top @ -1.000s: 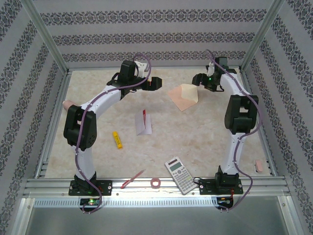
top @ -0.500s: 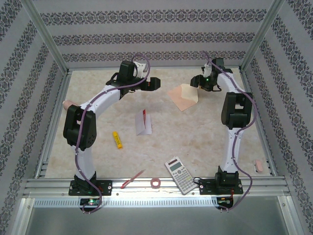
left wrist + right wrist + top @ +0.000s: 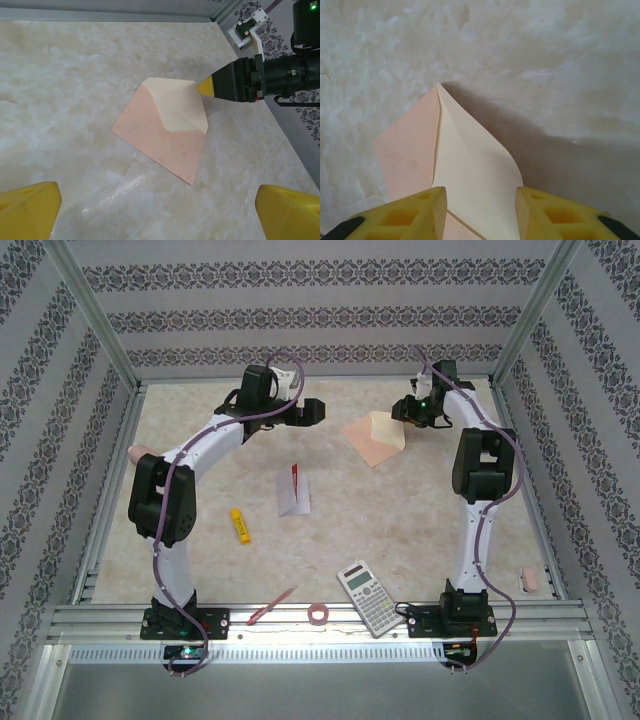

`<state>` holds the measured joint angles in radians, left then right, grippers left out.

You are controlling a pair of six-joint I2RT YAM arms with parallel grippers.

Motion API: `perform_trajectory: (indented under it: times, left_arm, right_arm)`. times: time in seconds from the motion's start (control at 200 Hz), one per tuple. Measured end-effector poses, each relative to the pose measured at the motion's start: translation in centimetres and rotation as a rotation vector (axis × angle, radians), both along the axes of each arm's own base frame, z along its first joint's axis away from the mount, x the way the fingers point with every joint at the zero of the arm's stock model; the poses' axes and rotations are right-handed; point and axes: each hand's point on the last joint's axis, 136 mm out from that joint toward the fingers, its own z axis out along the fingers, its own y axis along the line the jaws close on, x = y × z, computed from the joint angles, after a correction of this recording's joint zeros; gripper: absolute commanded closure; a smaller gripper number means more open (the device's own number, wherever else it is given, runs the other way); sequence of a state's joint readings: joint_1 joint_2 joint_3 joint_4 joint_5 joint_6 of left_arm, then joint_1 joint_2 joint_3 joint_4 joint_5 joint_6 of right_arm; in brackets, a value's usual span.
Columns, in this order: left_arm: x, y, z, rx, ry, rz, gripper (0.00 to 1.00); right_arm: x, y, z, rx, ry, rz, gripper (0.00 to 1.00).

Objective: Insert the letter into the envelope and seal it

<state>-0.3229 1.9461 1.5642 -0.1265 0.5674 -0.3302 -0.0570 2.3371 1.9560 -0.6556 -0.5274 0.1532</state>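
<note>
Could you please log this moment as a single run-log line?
phase: sealing | right gripper: open, straddling envelope flap | left gripper: open, clear of envelope | letter: inside envelope, out of sight

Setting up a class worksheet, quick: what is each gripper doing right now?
Left gripper: open, holding nothing.
Right gripper: open, fingers either side of the cream flap of the envelope, not clamped.

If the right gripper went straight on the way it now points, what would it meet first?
Most likely the envelope: the right gripper is open and straddles the cream flap, which lies directly ahead. How close the tips are to the paper is hard to judge.
</note>
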Motion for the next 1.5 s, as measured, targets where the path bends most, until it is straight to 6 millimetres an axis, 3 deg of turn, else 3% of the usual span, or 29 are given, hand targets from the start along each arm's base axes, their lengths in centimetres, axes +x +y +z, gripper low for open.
perform_trajectory:
  times: [0.14, 0.215, 0.305, 0.685, 0.834, 1.199, 1.499]
  left_arm:
    - [0.1, 0.2, 0.0, 0.0, 0.0, 0.005, 0.0]
    - [0.1, 0.2, -0.1, 0.0, 0.002, 0.005, 0.0]
    - [0.1, 0.2, -0.1, -0.004, 0.006, 0.008, 0.0]
    - [0.1, 0.4, 0.0, -0.014, 0.013, 0.013, 0.0]
    - [0.2, 0.5, 0.0, -0.015, 0.014, 0.015, 0.0]
    - [0.1, 0.8, -0.5, -0.017, 0.027, 0.023, 0.0]
    - [0.2, 1.1, -1.0, -0.028, 0.035, 0.029, 0.0]
  right_arm:
    - [0.0, 0.0, -0.1, 0.001, 0.003, 0.0, 0.56]
    - [-0.1, 0.0, -0.4, -0.001, 0.009, -0.004, 0.47]
    - [-0.2, -0.2, -0.7, -0.009, 0.017, -0.01, 0.43]
    - [-0.5, -0.5, -2.2, -0.024, 0.06, -0.02, 0.43]
    - [-0.2, -0.5, -2.8, -0.022, 0.081, -0.018, 0.51]
    - [-0.5, -0.1, -2.9, -0.001, 0.095, -0.013, 0.86]
    - [-2.3, 0.2, -4.4, 0.011, 0.133, -0.013, 0.98]
